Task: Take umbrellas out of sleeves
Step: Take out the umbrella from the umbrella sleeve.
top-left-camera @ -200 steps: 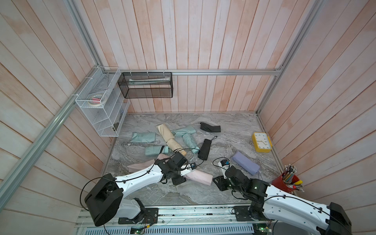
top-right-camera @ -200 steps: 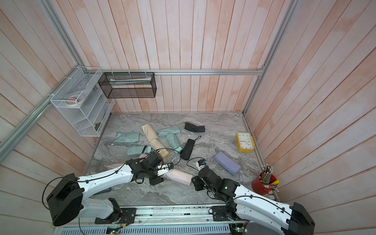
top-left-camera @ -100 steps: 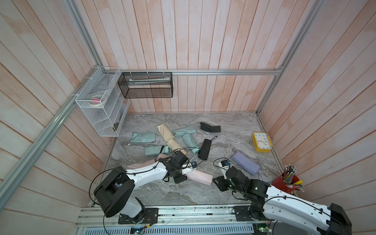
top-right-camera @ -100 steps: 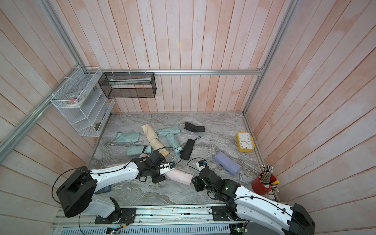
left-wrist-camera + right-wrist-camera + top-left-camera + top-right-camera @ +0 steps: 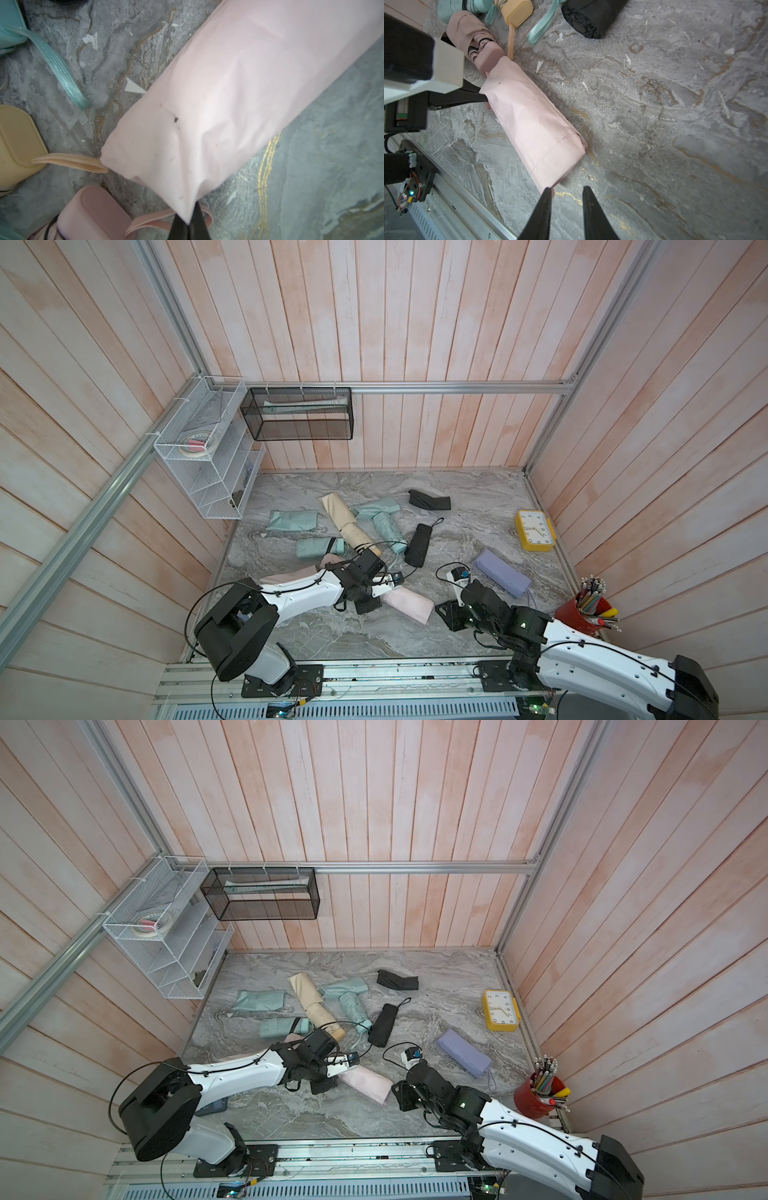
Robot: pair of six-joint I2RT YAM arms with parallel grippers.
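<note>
The pink sleeve (image 5: 529,124) is seen lying on the marble table (image 5: 469,506) at the lower centre of both top views, plump enough that an umbrella is judged to be inside it. One corner of its end is pinched between the pressed-together fingers of the left gripper (image 5: 188,225). The right gripper (image 5: 566,188) is held partly spread at the sleeve's opposite, stitched end, with one fingertip just beside the fabric and nothing between the jaws.

Only a thin fold of cloth is caught, so it could slip free under a pull. If the contents are not held at the far end, the whole bundle would probably be dragged rather than emptied. A pink wrist cord (image 5: 153,223) lies beneath the pinching fingers and could be snagged. The right jaws look too narrow for the sleeve's end, so it might be pushed away instead of gripped.

Counted in the top views:
- one pink umbrella (image 5: 471,35) already out, touching the pinched sleeve
- two mint umbrellas (image 5: 316,548) (image 5: 388,531)
- two flat mint sleeves (image 5: 291,520) (image 5: 374,508)
- one cream-yellow umbrella (image 5: 353,531); whether its smooth upper part is a sleeve cannot be told
- one black umbrella (image 5: 417,545)
- one limp black sleeve (image 5: 430,501)
- one full lavender sleeve (image 5: 500,576)
- one yellow clock (image 5: 534,531)
- one red pen cup (image 5: 582,612)
</note>
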